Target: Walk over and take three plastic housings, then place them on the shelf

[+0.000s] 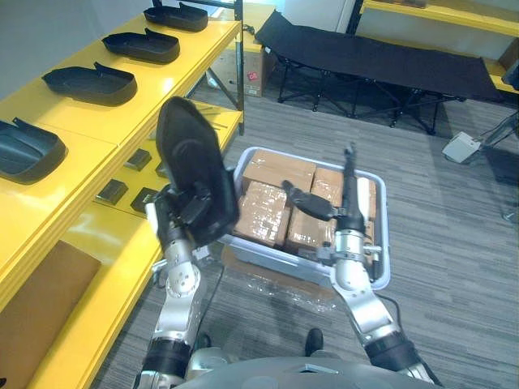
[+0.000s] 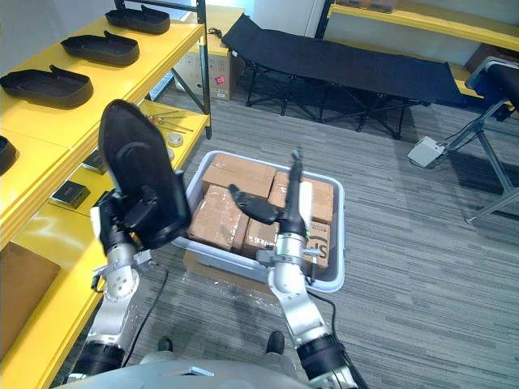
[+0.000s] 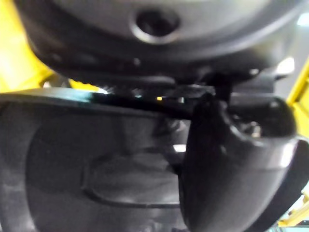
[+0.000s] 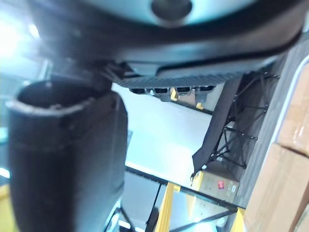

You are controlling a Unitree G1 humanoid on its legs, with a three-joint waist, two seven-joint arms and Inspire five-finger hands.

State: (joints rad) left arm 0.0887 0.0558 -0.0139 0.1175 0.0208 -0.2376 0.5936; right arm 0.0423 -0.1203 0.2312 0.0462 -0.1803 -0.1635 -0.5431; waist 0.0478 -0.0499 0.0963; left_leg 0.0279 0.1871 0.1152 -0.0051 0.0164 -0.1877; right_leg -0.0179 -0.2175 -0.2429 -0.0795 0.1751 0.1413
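Observation:
A black plastic housing [image 1: 190, 166] stands upright in front of me, its hollow side facing me, with my left hand [image 1: 185, 212] shut on its lower end. Up close the housing [image 3: 72, 159] lies against the thumb [image 3: 231, 164], which presses on its edge. Several more black housings [image 1: 89, 83] lie in a row on the top board of the yellow shelf [image 1: 162, 81] to my left. My right hand [image 1: 347, 203] is raised over the bin, open, fingers straight up and thumb [image 2: 247, 203] stuck out sideways, holding nothing.
A pale plastic bin [image 1: 381, 271] full of brown cardboard boxes [image 1: 276, 174] sits on the grey carpet ahead. Small dark parts [image 1: 113, 191] and a cardboard sheet [image 1: 40, 300] lie on the lower shelf board. A black folding cot [image 1: 373, 57] and a small white box [image 1: 462, 147] stand farther back.

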